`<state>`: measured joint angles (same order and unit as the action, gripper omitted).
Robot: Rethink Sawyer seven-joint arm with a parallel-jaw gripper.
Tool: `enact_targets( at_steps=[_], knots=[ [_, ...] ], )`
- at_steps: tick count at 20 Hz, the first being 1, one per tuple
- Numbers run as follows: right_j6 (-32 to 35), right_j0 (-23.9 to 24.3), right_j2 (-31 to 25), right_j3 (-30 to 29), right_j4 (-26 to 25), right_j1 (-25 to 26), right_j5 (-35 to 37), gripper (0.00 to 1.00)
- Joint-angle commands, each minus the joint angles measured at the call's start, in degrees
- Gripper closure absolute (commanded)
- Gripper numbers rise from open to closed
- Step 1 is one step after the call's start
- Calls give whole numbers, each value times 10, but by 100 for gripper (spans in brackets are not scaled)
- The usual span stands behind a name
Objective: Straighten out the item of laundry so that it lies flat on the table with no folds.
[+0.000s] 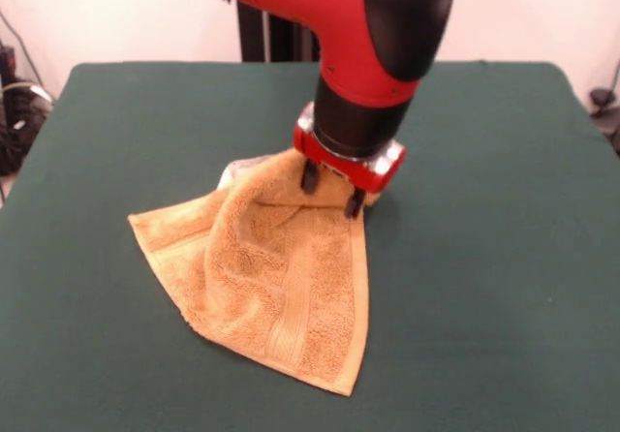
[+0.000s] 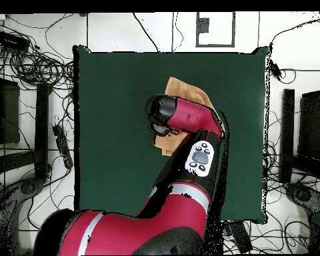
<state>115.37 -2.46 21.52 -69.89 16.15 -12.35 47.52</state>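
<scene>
A dark green worktop (image 1: 504,258) fills most of the front view, and a red and black robot arm (image 1: 373,35) comes down from the top centre of the frame. Its gripper (image 1: 332,190) sits just above the middle of the frame, with two short dark jaws pointing down from a red collar. The jaws are clamped on the top edge of an orange-tan terry towel (image 1: 281,287), pinching a raised fold of cloth between them. The towel is lifted at that point and drapes down and toward the lower left of the frame, so it forms a rough tent shape rather than lying flat. One corner spreads out on the worktop at centre left, and another reaches a point near the bottom centre. A woven border band runs along the towel's lower right edge, and a crease falls down its middle. A small pale patch shows at the towel's upper left edge, just beside the gripper; what it is cannot be told. In the overhead view, the arm (image 2: 189,120) covers most of the towel (image 2: 183,90), which shows only as orange patches above the arm and below the gripper, in the upper centre of the green worktop (image 2: 116,133).
</scene>
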Motion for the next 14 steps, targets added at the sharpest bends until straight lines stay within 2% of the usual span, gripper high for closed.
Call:
enact_targets(
  at_steps=[1, 7, 9, 10, 14],
  knots=[
    [112, 5, -36, -55, 10, -14, 106, 0],
    [93, 17, -53, -56, 4, -8, 99, 0],
    [60, 28, -65, -60, -5, -11, 100, 0],
    [45, 31, -66, -63, -12, -15, 87, 0],
    [44, 26, -55, -94, -33, -29, -39, 0]
  ],
)
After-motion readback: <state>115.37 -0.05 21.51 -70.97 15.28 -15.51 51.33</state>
